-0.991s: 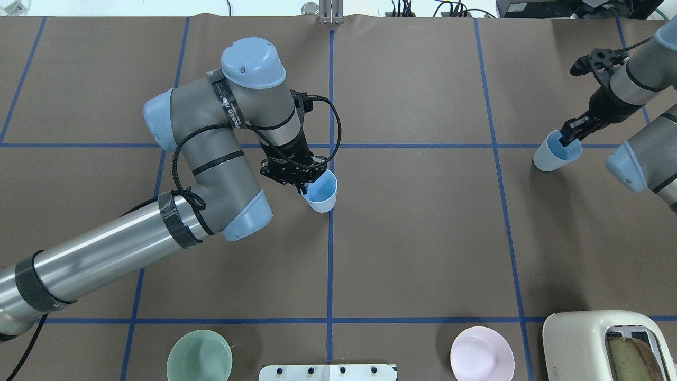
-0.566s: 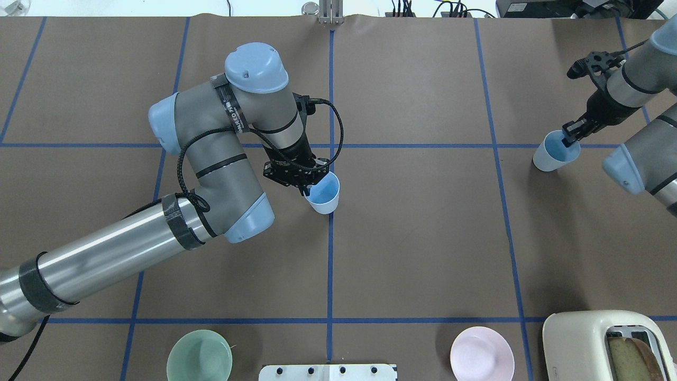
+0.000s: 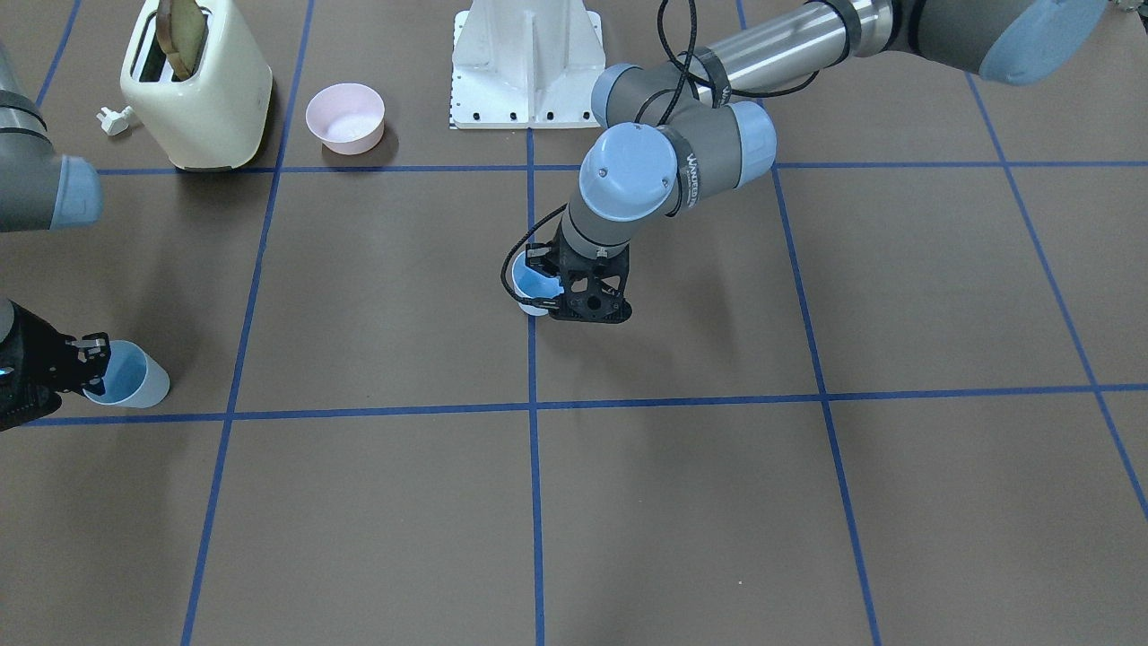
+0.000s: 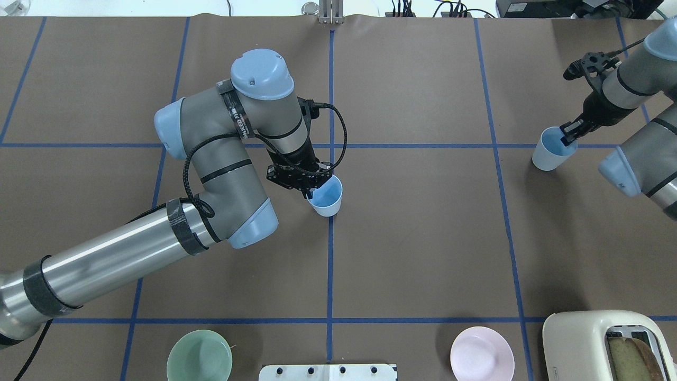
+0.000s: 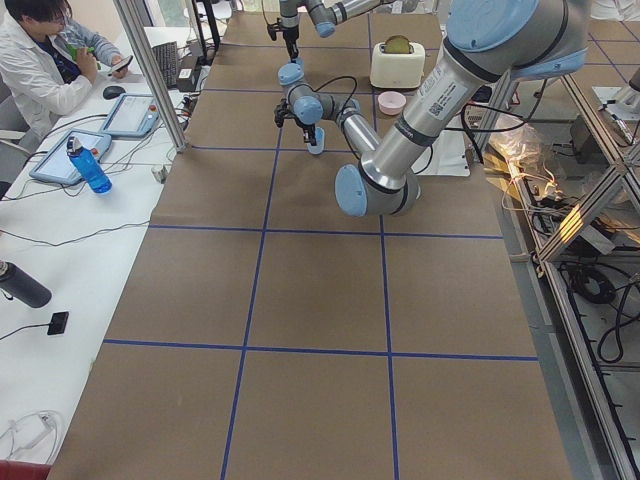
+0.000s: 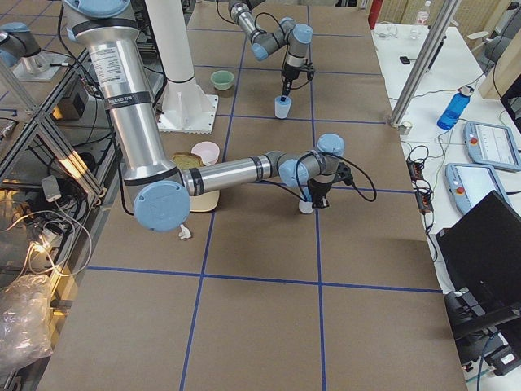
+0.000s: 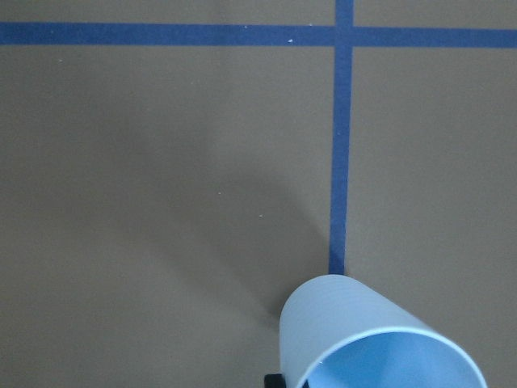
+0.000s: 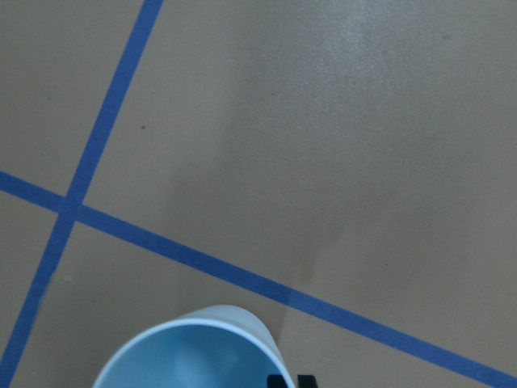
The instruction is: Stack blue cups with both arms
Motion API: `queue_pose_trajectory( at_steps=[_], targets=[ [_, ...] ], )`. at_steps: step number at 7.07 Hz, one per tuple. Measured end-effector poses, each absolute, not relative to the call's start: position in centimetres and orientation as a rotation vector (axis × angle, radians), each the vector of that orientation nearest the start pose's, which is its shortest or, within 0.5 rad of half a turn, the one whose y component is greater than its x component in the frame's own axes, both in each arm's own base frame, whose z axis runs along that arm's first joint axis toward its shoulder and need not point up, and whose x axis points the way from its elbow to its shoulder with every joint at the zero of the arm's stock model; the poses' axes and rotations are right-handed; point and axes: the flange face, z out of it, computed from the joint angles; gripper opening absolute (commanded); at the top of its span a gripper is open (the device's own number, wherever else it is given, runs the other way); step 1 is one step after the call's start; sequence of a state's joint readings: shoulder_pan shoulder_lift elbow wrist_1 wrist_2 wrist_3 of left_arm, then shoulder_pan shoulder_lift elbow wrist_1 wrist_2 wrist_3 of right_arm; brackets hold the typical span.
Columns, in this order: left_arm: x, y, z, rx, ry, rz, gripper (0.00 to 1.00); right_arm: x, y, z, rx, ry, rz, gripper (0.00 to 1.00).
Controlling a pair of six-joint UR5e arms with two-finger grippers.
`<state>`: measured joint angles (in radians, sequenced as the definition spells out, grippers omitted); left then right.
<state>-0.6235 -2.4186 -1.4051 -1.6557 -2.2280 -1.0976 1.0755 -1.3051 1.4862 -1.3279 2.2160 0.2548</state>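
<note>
The table [image 4: 423,238] is brown paper with a blue tape grid. I see my left gripper [image 4: 308,191] pinching the rim of the left cup [image 4: 328,200], one finger inside, on the centre line near mid-table. My right gripper [image 4: 567,138] pinches the right cup [image 4: 547,154] likewise, by a cross line toward the right end. Both mouths face up, well apart; I cannot tell whether either base touches the paper.
</note>
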Motion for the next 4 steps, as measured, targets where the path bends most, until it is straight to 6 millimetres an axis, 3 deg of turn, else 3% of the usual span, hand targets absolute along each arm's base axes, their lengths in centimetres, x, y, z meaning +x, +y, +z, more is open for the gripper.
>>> queue_pose_trajectory(
  at_steps=[1, 4],
  targets=[
    [56.7, -49.6, 18.2, -0.142, 0.958, 0.116, 0.83, -23.1, -58.2, 53.0, 0.154, -0.748, -0.367, 0.14],
    [56.5, -49.6, 17.8, -0.130, 0.970, 0.123, 0.93, -23.5, -59.0, 50.5, 0.167, -0.779, -0.352, 0.14]
  ],
)
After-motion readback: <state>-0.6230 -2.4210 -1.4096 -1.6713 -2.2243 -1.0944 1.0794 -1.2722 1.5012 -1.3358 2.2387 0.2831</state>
